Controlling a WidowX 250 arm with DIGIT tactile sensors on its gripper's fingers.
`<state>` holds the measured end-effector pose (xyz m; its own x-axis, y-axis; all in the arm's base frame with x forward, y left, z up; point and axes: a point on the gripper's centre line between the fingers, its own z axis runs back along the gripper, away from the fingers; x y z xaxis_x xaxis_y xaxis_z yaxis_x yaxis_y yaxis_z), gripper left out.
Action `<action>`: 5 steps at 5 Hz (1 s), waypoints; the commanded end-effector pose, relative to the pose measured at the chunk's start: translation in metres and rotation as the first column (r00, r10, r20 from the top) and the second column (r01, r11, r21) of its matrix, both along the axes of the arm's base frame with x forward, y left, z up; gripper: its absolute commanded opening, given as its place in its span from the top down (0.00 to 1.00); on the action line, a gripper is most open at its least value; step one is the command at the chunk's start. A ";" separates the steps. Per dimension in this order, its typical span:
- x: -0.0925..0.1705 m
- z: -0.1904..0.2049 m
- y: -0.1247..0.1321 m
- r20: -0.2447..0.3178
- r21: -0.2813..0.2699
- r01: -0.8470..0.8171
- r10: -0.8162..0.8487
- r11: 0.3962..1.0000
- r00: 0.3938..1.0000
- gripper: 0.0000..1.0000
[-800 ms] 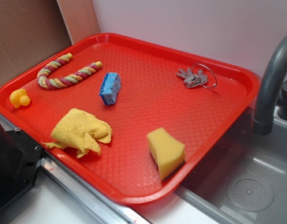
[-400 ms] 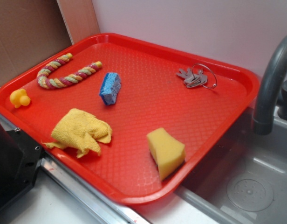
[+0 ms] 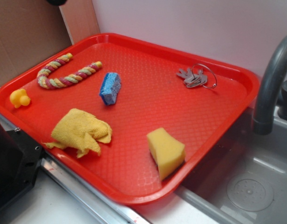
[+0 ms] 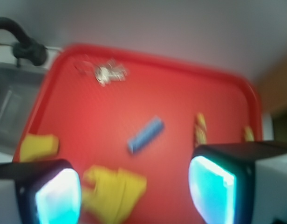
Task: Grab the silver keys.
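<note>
The silver keys (image 3: 194,77) lie fanned on a thin wire ring at the far right of the red tray (image 3: 148,44). In the blurred wrist view the keys (image 4: 106,72) show at the tray's upper left. My gripper (image 4: 136,196) is open and empty, high above the tray, with its glowing pads (image 4: 211,189) wide apart. In the exterior view only a dark tip of the arm (image 3: 56,2) shows at the top left edge.
On the tray lie a blue sponge (image 3: 110,87), a yellow cloth (image 3: 80,130), a yellow sponge (image 3: 166,151), a striped rope toy (image 3: 64,72) and a yellow duck (image 3: 19,98). A grey faucet (image 3: 271,84) and sink (image 3: 246,182) stand at the right.
A dark part of the arm has come into the exterior view at the top left edge. Nothing on the tray has moved.
</note>
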<state>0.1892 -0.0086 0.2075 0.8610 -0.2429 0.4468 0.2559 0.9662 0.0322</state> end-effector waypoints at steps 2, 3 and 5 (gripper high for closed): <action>0.072 -0.061 -0.016 0.052 -0.014 0.263 -0.262 0.965 0.964 0.00; 0.067 -0.074 -0.014 0.018 -0.054 0.231 -0.230 0.972 0.973 0.00; 0.067 -0.074 -0.014 0.018 -0.054 0.231 -0.230 0.972 0.973 0.00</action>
